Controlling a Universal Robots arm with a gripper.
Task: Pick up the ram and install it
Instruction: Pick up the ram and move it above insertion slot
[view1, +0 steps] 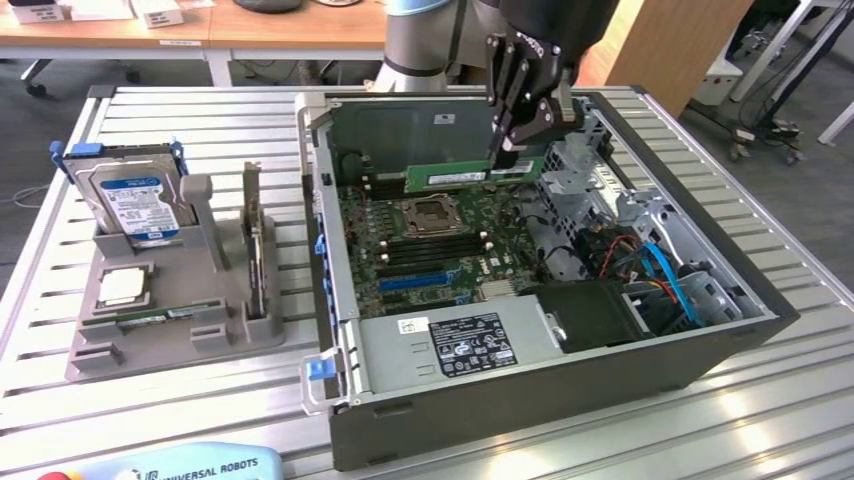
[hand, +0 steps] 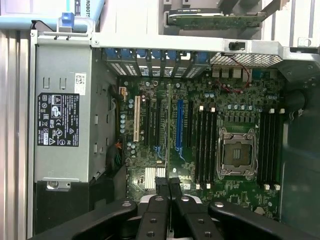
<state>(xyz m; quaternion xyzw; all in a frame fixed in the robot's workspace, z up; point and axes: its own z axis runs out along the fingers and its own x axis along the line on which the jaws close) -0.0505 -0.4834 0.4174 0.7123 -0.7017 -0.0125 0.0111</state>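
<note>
Green and thin, the ram (view1: 461, 176) hangs level inside the open computer case (view1: 534, 415), clamped near its middle between the closed fingers of the black gripper (view1: 511, 160). The stick is held clear of the motherboard (view1: 441, 250), above its far edge and in front of the case's grey rear wall. Beneath and slightly nearer lies the square CPU socket (view1: 434, 215), with black memory slots (view1: 427, 245) beside it and a long blue slot (view1: 414, 281) closer to the front. In the wrist view the gripper (hand: 168, 187) points down at the same board, its two fingers pressed close together; the CPU socket (hand: 237, 155) and the rows of memory slots (hand: 205, 145) lie just beyond the fingertips, and the long blue slot (hand: 179, 127) runs alongside them. The grey power supply (view1: 454, 345), bearing a black label, fills the near corner of the case. On the exterior view's left, well apart from the case, a grey fixture (view1: 174, 310) stands on the slatted metal bench (view1: 761, 420) and holds a blue-labelled hard drive (view1: 130, 200) upright.
</note>
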